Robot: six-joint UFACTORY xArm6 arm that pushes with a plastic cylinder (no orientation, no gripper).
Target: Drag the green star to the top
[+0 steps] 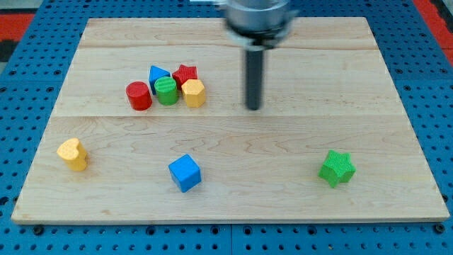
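No fingers, only my tip (253, 108), well above-left of green star (336, 168). I'd loop beneath it, then push straight up.

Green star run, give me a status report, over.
My tip mid-board, touching nothing. Green star at the view's lower right, well apart from tip. No blocks above it.

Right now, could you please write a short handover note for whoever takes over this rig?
My tip is moving over the board's middle, touching no block. The green star sits near the view's bottom right, well below and right of my tip. Done: nothing visible yet; the star is not at the top. Left: bring the tip below the star and push it toward the view's top edge. The cluster around the green cylinder lies to the view's left, off that path.
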